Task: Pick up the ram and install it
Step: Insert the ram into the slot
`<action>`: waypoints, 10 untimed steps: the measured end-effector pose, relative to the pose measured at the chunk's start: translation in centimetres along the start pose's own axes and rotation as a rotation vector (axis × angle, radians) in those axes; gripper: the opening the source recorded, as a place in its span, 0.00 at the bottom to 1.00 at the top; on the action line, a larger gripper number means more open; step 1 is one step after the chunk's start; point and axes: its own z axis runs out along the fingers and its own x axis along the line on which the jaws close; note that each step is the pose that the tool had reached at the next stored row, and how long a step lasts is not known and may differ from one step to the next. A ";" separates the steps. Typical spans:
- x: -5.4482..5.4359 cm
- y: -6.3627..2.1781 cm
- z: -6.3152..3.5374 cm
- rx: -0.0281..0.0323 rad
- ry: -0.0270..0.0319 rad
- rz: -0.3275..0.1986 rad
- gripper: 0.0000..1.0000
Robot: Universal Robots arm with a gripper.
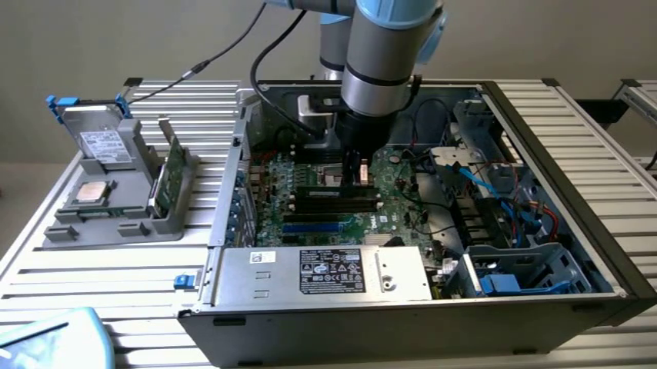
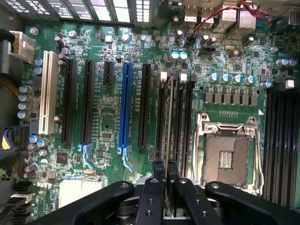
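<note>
Now the gripper (image 2: 167, 187) pinches the ram (image 2: 169, 122) on its edge, just over the memory slots (image 2: 180, 117) beside the processor socket (image 2: 228, 152); if it sits crooked, pushing may bend it.

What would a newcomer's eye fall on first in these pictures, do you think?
The arm reaches down into the open computer case, mid-frame in the exterior view. In the wrist view, the gripper pinches the ram edge-on over black memory slots, between the bright blue slot and the empty processor socket.
</note>
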 end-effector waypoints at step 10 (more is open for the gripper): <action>-0.3 0.37 0.14 0.0096 0.0182 0.001 0.14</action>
